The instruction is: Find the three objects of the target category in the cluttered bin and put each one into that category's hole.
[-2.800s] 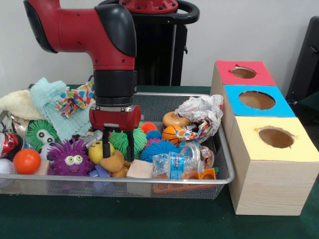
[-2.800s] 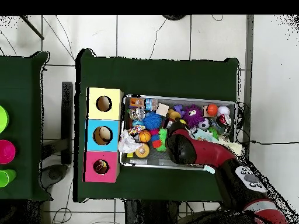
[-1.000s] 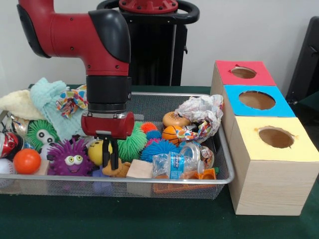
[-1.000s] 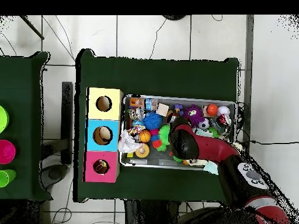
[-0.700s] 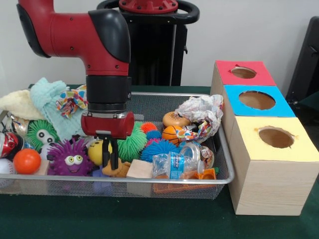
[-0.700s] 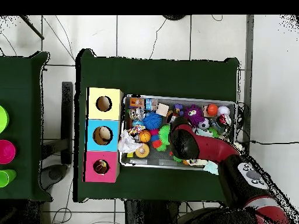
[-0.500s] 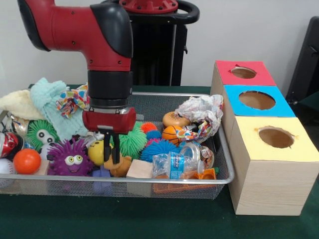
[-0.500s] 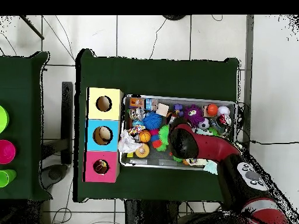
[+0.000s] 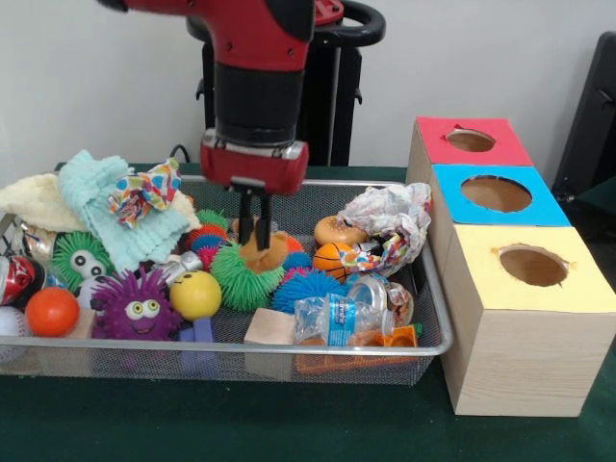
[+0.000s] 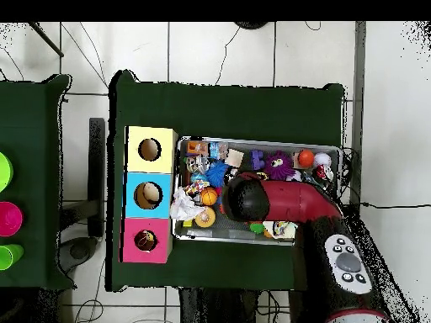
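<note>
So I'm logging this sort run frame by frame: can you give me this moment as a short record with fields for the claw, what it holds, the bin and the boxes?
claw: claw raised above the bin's middle, shut on a small tan-brown soft toy
held item: hangs over the green spiky ball, clear of the clutter
bin: wire mesh bin, still crowded; yellow smiley ball, purple spiky toy, plastic bottle near the front
boxes: red, blue, yellow, each with a round hole on top, beside the bin
</note>
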Action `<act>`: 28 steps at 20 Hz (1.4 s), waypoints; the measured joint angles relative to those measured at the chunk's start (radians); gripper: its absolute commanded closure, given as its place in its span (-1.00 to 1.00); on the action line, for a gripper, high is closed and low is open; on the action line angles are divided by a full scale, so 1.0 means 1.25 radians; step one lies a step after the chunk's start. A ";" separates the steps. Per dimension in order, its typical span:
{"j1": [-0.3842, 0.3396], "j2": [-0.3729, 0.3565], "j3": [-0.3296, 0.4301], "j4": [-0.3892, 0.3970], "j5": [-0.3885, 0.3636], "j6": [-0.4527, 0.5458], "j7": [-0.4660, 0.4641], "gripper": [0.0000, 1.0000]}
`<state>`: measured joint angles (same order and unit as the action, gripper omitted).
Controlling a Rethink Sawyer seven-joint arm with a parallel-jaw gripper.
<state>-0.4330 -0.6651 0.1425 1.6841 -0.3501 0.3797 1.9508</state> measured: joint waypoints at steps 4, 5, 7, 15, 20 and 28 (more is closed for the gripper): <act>0.032 -0.054 -0.003 0.001 0.008 0.049 0.000 1.00; 0.036 -0.072 -0.003 0.001 0.010 0.050 0.000 1.00; 0.035 -0.086 -0.003 0.001 0.010 0.050 0.000 1.00; -0.010 -0.098 0.028 0.001 0.003 0.050 0.000 1.00; -0.051 -0.079 0.088 -0.005 -0.054 0.050 -0.006 1.00; -0.094 -0.036 0.194 -0.028 -0.160 0.051 -0.090 1.00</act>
<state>-0.5501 -0.7105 0.3853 1.6488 -0.5499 0.4436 1.8380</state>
